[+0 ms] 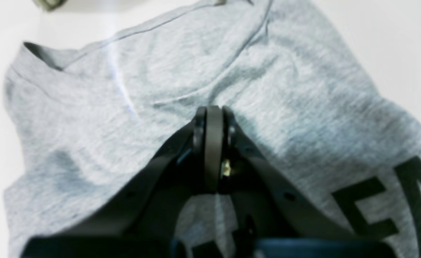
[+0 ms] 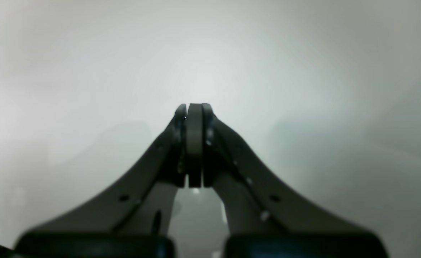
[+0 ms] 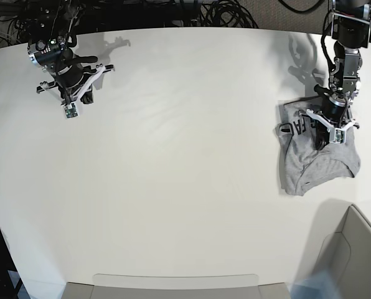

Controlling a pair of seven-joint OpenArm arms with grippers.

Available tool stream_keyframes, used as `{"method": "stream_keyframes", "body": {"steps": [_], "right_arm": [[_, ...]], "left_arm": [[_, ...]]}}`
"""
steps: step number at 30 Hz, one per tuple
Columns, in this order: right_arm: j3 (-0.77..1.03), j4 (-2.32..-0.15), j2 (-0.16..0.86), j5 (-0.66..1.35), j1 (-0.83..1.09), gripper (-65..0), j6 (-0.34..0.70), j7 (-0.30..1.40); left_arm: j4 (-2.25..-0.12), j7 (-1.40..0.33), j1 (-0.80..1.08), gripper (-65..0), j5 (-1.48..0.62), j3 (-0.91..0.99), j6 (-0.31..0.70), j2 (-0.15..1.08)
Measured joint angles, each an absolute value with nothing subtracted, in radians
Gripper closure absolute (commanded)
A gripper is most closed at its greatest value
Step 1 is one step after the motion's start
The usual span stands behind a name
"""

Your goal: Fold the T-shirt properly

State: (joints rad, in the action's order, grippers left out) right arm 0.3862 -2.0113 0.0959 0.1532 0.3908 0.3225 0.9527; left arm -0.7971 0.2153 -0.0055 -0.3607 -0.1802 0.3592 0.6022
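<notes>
Closed left claw (image 1: 213, 111) hung over the T-shirt (image 1: 181, 89), holding nothing.

Its jaws sat pressed together above grey cloth, a seam or hem line running just beyond the tips and black lettering to one side. Soft, light and limp, the shirt would likely sag and bunch; hems, shoulders or sleeve edges look the best holds. Only the base view showed the whole shirt on the tabletop (image 3: 173, 156), well apart from the right claw (image 2: 194, 109), which was likewise closed, empty, over bare surface.
</notes>
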Motion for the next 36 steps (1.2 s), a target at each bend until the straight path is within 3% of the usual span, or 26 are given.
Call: {"method": "stream_keyframes", "body": {"steps": [11, 19, 28, 36], "right_arm": [[0.352, -2.012, 0.096, 0.151, 0.376, 0.0, 0.322, 0.953], [0.350, -2.034, 0.096, 0.152, 0.360, 0.0, 0.323, 0.953], [0.303, -2.045, 0.098, 0.150, 0.493, 0.0, 0.319, 0.762], [0.241, -2.044, 0.019, 0.150, 0.707, 0.0, 0.321, 0.575]], "left_arm": [[-0.992, 0.075, 0.020, 0.0, -0.295, -0.179, 0.321, 0.598], [-1.321, -0.195, 0.081, 0.0, -0.278, 0.044, 0.361, 0.564], [-1.826, -0.505, 0.248, 0.0, -0.282, 0.366, 0.361, 0.310], [-1.895, -0.519, 0.474, 0.0, -0.277, 0.402, 0.360, 0.210]]}}
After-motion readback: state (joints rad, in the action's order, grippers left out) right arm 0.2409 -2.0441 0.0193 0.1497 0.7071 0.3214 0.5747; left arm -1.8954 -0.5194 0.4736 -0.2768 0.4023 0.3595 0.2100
